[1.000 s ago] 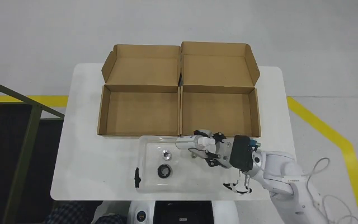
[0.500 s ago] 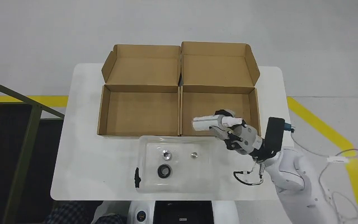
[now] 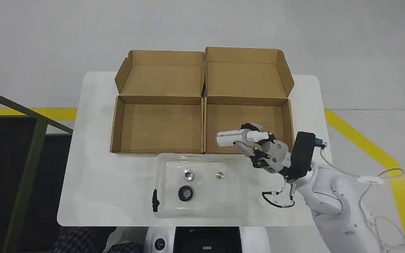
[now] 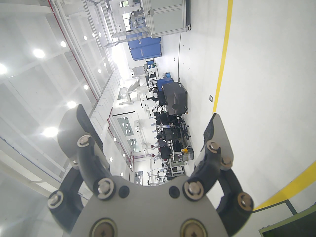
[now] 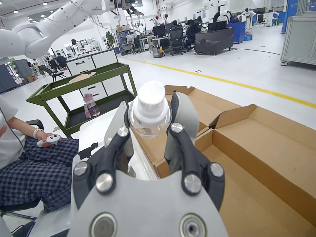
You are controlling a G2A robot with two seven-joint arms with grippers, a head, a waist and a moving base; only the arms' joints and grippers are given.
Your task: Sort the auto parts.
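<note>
On the white rectangular table [image 3: 95, 158], two open brown cardboard boxes side by side, lids folded back: the left cardboard box [image 3: 158, 129] and the right cardboard box [image 3: 247, 117], both with bare floors; flat, matte walls, probably stiff enough to take a dropped part. Nearer the robot, just beside their near walls, a shallow clear plastic tray [image 3: 209, 203]. In the right gripper [image 5: 150, 110], clamped from two sides, a clear plastic cylinder with a white stepped cap [image 3: 229, 137]; smooth, round and glossy, so probably slippery between the pads. Long axis level and in line with the fingers, uncapped end sticking out past the tips toward the left cardboard box; held high above the near part of the right cardboard box, close to the shared wall. Inside of that box well below the cylinder; likely a carry down before letting go. High off the table, the left gripper [image 4: 148, 122], fingers spread wide, nothing between. In the tray, a black rubber-like ring [image 3: 186, 193] and small silver metal pieces [image 3: 186, 172], well apart from the cylinder.
</note>
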